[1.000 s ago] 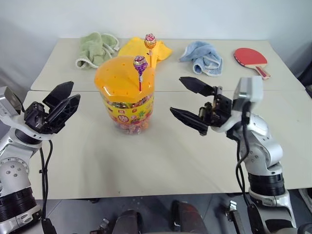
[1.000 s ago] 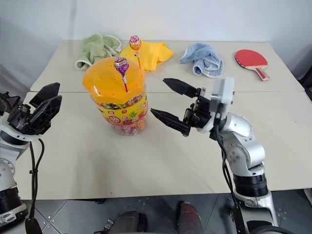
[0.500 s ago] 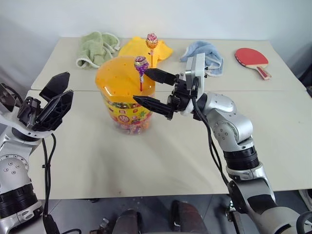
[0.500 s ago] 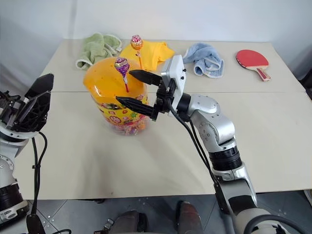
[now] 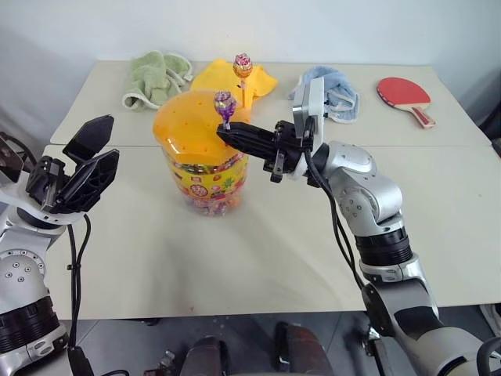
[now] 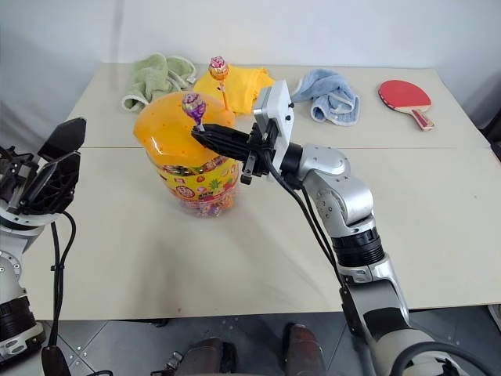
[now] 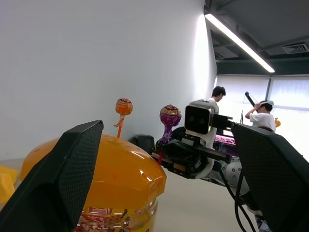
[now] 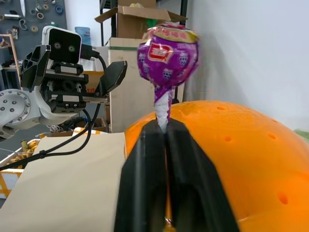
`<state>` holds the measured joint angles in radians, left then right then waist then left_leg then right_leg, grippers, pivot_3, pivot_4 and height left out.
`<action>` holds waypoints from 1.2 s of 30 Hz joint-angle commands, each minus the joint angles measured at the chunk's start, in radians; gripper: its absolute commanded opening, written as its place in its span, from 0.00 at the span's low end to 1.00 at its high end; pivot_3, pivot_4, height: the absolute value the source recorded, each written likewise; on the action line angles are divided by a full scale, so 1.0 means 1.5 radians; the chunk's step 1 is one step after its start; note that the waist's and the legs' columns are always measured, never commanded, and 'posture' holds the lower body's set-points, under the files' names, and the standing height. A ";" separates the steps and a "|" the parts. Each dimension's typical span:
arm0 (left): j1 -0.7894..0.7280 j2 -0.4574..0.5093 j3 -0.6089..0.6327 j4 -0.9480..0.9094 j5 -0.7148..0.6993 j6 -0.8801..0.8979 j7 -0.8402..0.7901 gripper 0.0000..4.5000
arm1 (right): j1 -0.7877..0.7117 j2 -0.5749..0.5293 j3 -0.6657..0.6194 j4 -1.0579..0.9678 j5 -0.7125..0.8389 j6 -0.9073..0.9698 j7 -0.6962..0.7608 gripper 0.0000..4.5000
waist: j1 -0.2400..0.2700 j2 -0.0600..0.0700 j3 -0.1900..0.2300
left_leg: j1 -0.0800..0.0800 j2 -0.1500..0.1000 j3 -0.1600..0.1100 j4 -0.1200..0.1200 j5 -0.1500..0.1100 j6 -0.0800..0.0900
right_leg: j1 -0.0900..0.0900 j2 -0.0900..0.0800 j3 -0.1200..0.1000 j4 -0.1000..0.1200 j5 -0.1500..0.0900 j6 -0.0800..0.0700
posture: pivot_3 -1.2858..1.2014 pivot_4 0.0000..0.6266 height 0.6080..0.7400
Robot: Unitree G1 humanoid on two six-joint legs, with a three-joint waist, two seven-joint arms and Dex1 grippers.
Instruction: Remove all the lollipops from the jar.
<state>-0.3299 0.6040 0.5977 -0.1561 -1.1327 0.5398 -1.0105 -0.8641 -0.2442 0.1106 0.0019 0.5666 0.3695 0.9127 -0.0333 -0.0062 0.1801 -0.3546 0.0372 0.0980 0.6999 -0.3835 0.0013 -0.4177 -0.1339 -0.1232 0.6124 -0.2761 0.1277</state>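
Left eye view gives the layout: the desk (image 5: 258, 258) carries the jar (image 5: 202, 149) near the middle of its left half, close to the seam running across it, with a green towel (image 5: 153, 78), a yellow cloth (image 5: 258, 78), a blue towel (image 5: 333, 92) and a red paddle (image 5: 403, 94) strung along the far edge. The jar's orange domed lid (image 5: 188, 125) has two lollipops standing in its holes: a purple lollipop (image 5: 225, 100) toward the right side of the dome and an orange lollipop (image 5: 242, 66) behind it at the far rim. The right claw (image 5: 227, 135) reaches in level from the right, and the right wrist view shows its fingers (image 8: 145, 193) pressed together on the purple lollipop's stick just below the wrapped head, right above the lid. The left claw (image 5: 82, 168) hangs spread wide and empty off the jar's left side, near the desk's left edge. To do this step well, I would draw the stick straight up along its own line until the end clears the hole, since a sideways pull could bend the thin stick or tip the jar; the left claw is placed where it could brace the tub if it rocks. Only then carry it clear and set it on bare desk.
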 commanded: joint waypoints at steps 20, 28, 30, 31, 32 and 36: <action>0.027 0.125 -0.108 -0.016 0.150 -0.084 -0.183 1.00 | 0.217 -0.538 -0.059 0.001 -0.101 0.357 -0.073 0.01 | 0.005 0.000 0.000 | -0.001 0.000 0.003 -0.002 0.000 0.000 | 0.000 0.000 0.000 -0.004 0.000 0.000 | 0.52 0.24 1.00; -0.001 0.126 -0.104 -0.001 0.129 -0.060 -0.183 1.00 | 0.356 -0.515 -0.059 -0.010 -0.142 0.340 -0.086 0.15 | 0.004 0.000 0.000 | 0.002 0.002 0.007 0.000 0.000 0.000 | 0.001 0.001 0.004 -0.005 0.000 0.000 | 0.52 0.24 1.00; -0.003 0.129 -0.106 0.001 0.128 -0.053 -0.188 1.00 | 0.368 -0.519 -0.069 -0.024 -0.139 0.339 -0.073 0.29 | 0.005 0.000 0.000 | 0.002 0.002 0.006 0.000 0.000 0.000 | 0.001 0.001 0.003 -0.005 0.000 0.000 | 0.52 0.24 1.00; -0.005 0.129 -0.106 0.003 0.127 -0.051 -0.189 1.00 | 0.370 -0.521 -0.076 -0.027 -0.137 0.337 -0.067 0.37 | 0.005 0.000 0.000 | 0.002 0.002 0.006 0.000 0.000 0.000 | 0.001 0.001 0.003 -0.005 0.000 0.000 | 0.52 0.24 1.00; -0.009 0.129 -0.104 0.006 0.127 -0.049 -0.188 1.00 | 0.371 -0.526 -0.083 -0.029 -0.135 0.329 -0.056 0.44 | 0.005 0.000 0.000 | 0.001 0.002 0.006 0.000 0.000 0.000 | 0.001 0.001 0.003 -0.005 0.000 0.000 | 0.52 0.24 1.00; -0.020 0.117 -0.085 0.014 0.106 -0.038 -0.163 1.00 | 0.341 -0.524 -0.138 -0.006 -0.129 0.235 -0.016 0.74 | 0.006 0.000 0.000 | 0.001 0.002 0.006 -0.001 0.000 0.000 | 0.001 0.001 0.002 -0.005 0.000 0.000 | 0.52 0.24 1.00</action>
<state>-0.3457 0.7826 0.4264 -0.1370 -0.9357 0.4788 -1.2731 -0.3262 -1.0256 -0.0238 -0.0105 0.3591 0.8028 0.8552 -0.0249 -0.0060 0.1798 -0.3531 0.0401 0.1065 0.6988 -0.3837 0.0013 -0.4162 -0.1322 -0.1197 0.6047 -0.2762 0.1275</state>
